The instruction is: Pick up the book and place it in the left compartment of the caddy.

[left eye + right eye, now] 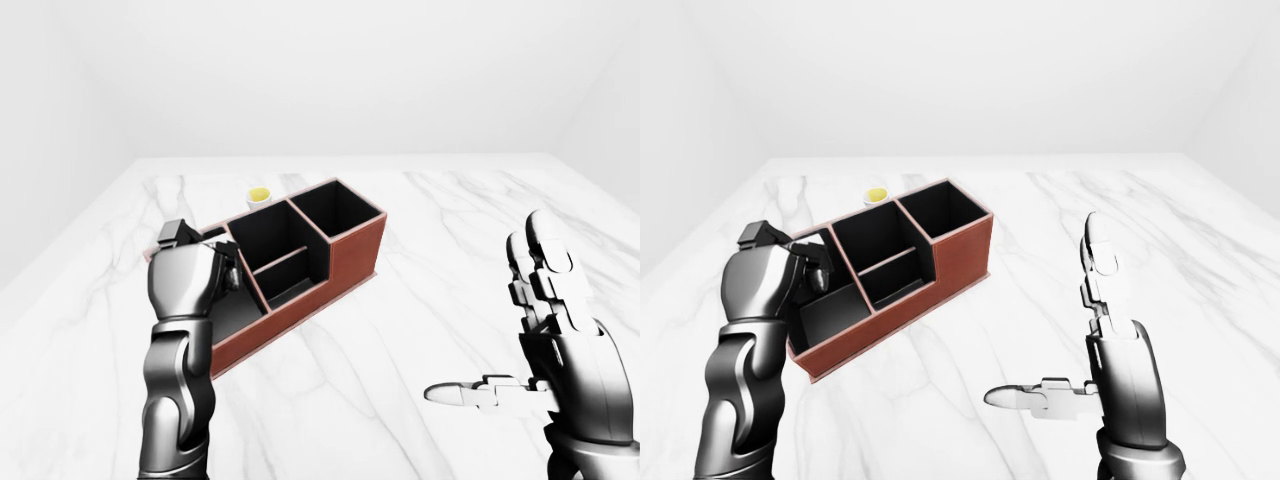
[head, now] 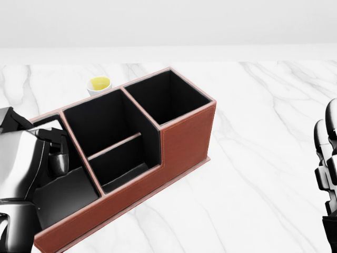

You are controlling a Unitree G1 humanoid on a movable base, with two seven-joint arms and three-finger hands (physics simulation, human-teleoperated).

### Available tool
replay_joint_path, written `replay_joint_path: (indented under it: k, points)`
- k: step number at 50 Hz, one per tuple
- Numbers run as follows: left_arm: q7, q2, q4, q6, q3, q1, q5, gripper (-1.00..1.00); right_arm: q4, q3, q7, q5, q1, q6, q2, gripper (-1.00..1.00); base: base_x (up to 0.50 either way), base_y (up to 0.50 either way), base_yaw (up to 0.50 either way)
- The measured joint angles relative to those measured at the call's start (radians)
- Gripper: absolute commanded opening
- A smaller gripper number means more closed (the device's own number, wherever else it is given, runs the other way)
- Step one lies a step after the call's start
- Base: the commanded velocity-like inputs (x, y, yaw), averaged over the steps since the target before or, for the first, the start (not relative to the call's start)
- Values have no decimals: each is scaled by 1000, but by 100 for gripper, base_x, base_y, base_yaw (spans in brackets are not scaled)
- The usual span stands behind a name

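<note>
— So, what is the left hand [image 2: 26,158] doing?

— Its fingers are curled shut. A pale strip is pinched against them on the caddy side, and I take that to be the book [image 2: 48,125]. Only that edge shows, since the knuckles hide the rest.

— Where does that put the book relative to the target?

— Right at the hand, over the mouth of the left compartment [image 2: 79,179]. That compartment opens just below and beside the fingers. A dark slab slants down inside it. I cannot tell whether that is the book's lower part or the compartment floor.

— And which way does the book's long axis run?

— I can't say for certain. The visible edge runs roughly along the compartment's short wall, so I'd guess the book stands on edge and tilted, not flat.

— How does the caddy [image 2: 187,139] lie from the hand?

— It stretches away from the fingers, up and to the right in the head view. The split middle section comes next and the tall end compartment is farthest. A small white cup [image 2: 99,84] with something yellow in it sits on the desk [image 2: 253,158] beyond the caddy's far wall.

— What about the right hand [image 1: 560,350]?

— It is open, with fingers spread and the thumb out. It is well apart from the caddy and holds nothing. The left hand is plainly the nearer one.

— So what does the move turn on?

— I'd say straight down. The slot is under the hand, so the book needs lowering and letting go, not any sideways travel.
</note>
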Motion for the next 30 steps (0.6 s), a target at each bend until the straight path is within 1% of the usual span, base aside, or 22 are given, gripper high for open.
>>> replay_joint_path:
  k: [15,30]
  points:
    - [61,22,159,0,-10,-19,10,-100,0,-14,14,-1,2,0,14,100,0,0,0]
    - [127,38,311,0,-22,-49,6,-100,0,-9,14,-6,-1,0,13,100,0,0,0]
